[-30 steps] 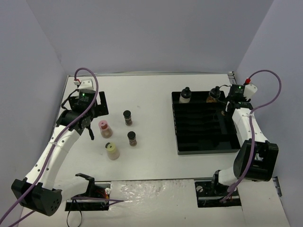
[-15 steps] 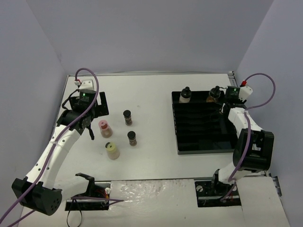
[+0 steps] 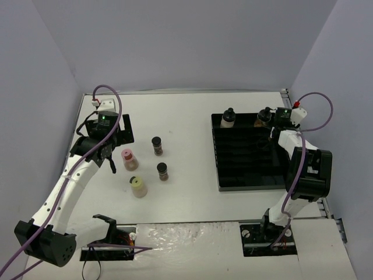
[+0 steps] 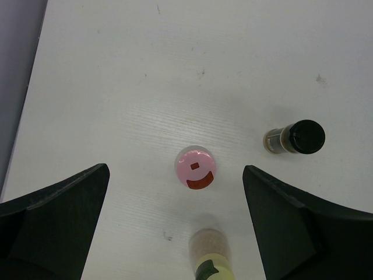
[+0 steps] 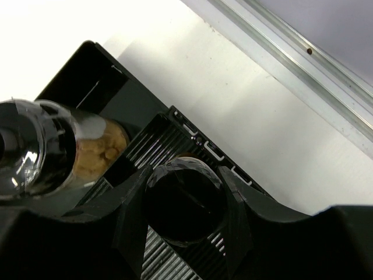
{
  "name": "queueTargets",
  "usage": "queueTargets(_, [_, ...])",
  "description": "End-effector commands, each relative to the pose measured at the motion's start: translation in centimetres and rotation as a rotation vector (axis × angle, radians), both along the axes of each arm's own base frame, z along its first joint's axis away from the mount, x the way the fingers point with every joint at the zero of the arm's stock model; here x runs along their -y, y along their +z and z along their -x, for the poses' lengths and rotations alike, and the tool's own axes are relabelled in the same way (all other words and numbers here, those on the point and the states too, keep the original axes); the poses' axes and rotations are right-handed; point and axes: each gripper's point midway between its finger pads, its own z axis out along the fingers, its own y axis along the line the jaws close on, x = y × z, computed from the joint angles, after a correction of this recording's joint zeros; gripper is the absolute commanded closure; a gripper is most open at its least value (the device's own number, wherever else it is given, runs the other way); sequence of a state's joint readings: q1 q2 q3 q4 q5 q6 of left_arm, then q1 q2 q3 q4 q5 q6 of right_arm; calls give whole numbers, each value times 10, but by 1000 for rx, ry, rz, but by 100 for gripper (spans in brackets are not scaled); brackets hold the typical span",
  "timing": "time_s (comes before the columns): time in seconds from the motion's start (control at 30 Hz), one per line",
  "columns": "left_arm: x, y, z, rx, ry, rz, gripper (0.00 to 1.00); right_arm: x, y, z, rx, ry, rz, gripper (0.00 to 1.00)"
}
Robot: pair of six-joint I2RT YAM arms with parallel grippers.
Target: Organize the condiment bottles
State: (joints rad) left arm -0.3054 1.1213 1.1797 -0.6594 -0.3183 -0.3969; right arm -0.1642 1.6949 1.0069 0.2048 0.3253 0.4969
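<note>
Four jars are standing on the table (image 3: 192, 131) well to the left of the tray (image 3: 250, 178): a pink-capped jar (image 3: 129, 158), a yellow-capped jar (image 3: 139, 186) and, closer to the tray, two black-capped jars (image 3: 157, 144). Two more upright jars (image 3: 227, 117) are sitting in the tray's far row. The left gripper (image 3: 109, 157) is hovering far left of the tray, and the right gripper (image 3: 270, 139) is reaching down over the tray's far right part. Seen from the left wrist, wide-spread fingers (image 4: 58, 221) are flanking the pink-capped jar and touching nothing. Seen from the right wrist, narrow jaws are clamping a dark-capped jar (image 5: 183, 198) over the tray's slotted floor near its far edge, just beside a tan-filled jar (image 5: 96, 153). Whether the clamped one is resting in the tray is unclear.
</note>
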Motion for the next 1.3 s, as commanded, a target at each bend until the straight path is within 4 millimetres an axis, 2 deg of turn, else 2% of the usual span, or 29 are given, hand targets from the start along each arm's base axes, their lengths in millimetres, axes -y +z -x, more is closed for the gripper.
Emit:
queueTargets(0.0, [-1, 19, -11, 76, 14, 14, 3, 12, 35, -26, 128, -38, 34, 100])
queueTargets(0.03, [-1, 19, -11, 76, 13, 14, 3, 13, 34, -26, 126, -39, 36, 99])
queueTargets(0.33, [-1, 19, -11, 76, 15, 16, 3, 13, 38, -25, 114, -40, 38, 50])
queueTargets(0.5, [-1, 18, -11, 74, 16, 17, 3, 13, 44, -25, 117, -32, 40, 33])
queueTargets(0.73, [0, 18, -12, 73, 15, 18, 3, 10, 52, -26, 127, -23, 33, 29])
queueTargets(0.9, [0, 17, -12, 72, 15, 18, 3, 8, 67, -24, 144, -14, 31, 29])
queueTargets(1.27, [0, 18, -12, 72, 15, 21, 3, -7, 120, -10, 194, 24, 58, 28])
